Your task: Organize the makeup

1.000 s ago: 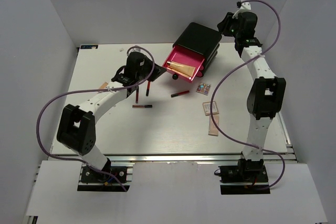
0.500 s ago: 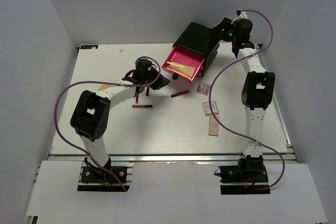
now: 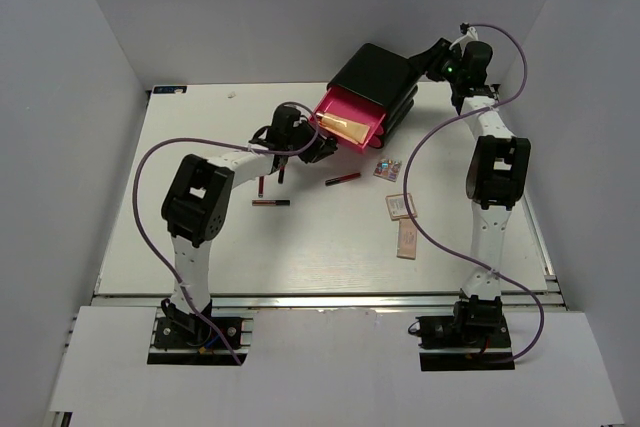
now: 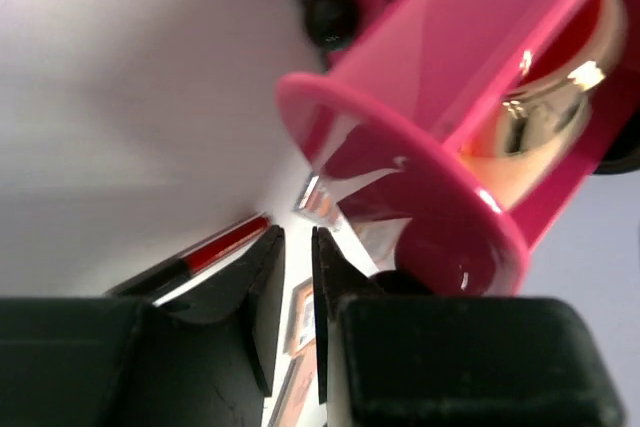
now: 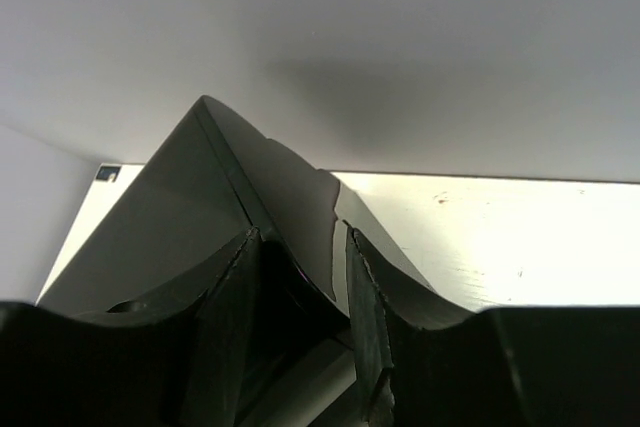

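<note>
Left hand point(image 4: 297, 239) is hovering at the front corner of the open pink drawer point(image 4: 400, 152), its fingers standing just a crack apart and gripping nothing. Inside that drawer the beige tube point(image 3: 345, 127) is lying on its side, gleaming gold in the wrist view. Just past the fingers a red pencil point(image 4: 215, 247) is lying on the tabletop point(image 3: 200, 247).

Nearer the left arm, a dark stick point(image 3: 271, 203) and an upright-pointing stick point(image 3: 261, 185) are resting close together.

Right of the red pencil, the first palette point(image 3: 388, 168), second palette point(image 3: 402, 207) and third palette point(image 3: 406, 238) are sitting in a loose line.

Right hand point(image 5: 300, 237) is straddling the back corner of the black box point(image 5: 190, 207), fingers apart. I cannot tell whether they are squeezing it.
</note>
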You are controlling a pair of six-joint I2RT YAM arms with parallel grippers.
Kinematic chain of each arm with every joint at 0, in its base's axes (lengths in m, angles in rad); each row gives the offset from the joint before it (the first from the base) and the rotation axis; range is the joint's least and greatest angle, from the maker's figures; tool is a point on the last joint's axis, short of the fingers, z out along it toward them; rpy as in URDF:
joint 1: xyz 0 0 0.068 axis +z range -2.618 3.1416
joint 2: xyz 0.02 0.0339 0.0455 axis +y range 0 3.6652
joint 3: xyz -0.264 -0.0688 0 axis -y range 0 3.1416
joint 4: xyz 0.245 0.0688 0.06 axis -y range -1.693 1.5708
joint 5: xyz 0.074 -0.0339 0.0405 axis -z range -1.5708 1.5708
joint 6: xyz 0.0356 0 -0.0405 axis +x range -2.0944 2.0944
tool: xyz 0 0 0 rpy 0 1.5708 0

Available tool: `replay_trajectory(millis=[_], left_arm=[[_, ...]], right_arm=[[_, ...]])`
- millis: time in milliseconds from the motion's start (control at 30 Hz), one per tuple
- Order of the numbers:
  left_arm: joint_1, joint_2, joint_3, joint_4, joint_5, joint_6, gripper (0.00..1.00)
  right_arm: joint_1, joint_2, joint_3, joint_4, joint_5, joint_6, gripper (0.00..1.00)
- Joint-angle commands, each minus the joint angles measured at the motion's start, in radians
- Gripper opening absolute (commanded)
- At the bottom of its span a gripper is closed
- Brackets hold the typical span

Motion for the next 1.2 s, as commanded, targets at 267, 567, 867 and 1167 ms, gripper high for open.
replay_trajectory(millis=[267,567,867,1167], left_arm=[[0.002,0.019,0.191,0.098,0.048,0.032,0.27],[0.012,0.128,0.371,0.007,0.058,0.049,0.27],[0.017,0.068,0.285,0.046,0.051,0.046,0.17],[0.022,-0.067,0.062,0.032,-0.043,0.073,0.50]], right_arm=[[0.028,-0.047,-0.079,-0.107,-0.193,-0.045,0.44],[0.031,-0.082,-0.122,-0.137,-0.192,-0.094,0.46],[0.031,-0.116,-0.163,-0.141,-0.210,-0.136,0.52],[0.010,-0.153,-0.160,-0.115,-0.204,-0.169,0.89]])
